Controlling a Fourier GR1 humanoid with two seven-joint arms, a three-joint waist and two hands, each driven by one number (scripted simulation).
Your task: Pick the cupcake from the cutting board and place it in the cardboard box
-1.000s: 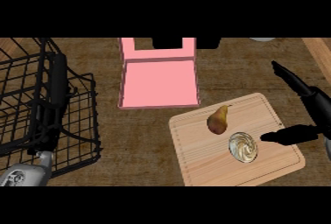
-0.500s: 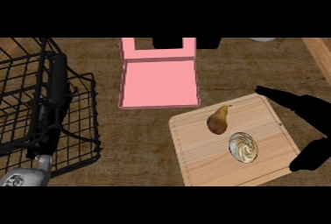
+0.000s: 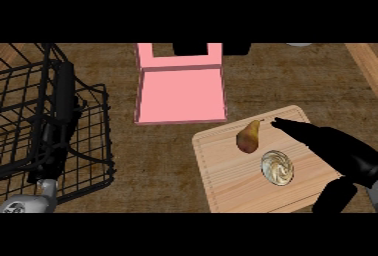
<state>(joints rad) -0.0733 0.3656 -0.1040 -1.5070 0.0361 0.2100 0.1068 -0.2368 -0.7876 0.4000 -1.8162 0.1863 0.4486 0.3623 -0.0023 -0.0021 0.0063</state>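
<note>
The cupcake point(image 3: 276, 167), round with pale swirled frosting, stands on the wooden cutting board point(image 3: 229, 187) at the lower right. My right hand point(image 3: 345, 152) reaches in over the board's right side and is open. Its straight fingers point(image 3: 295, 127) stretch above the cupcake toward the pear's tip, and its thumb point(image 3: 334, 197) hangs below and to the right. The cupcake lies just left of the palm, untouched. The pink cardboard box point(image 3: 181, 95) lies open at the upper middle, lid folded back. My left hand point(image 3: 55, 122) rests at the left, fingers up, in front of the basket.
A brown pear point(image 3: 249, 137) lies on the board above and to the left of the cupcake, close to my fingertips. A black wire basket point(image 3: 92, 150) fills the left side. Bare brown counter separates the board from the box. Dark items stand behind the box at the top edge.
My right hand has swung left and down over the board, its fingers now spread above the cupcake and its thumb dropped below. Cupcake, pear and box have stayed put.
</note>
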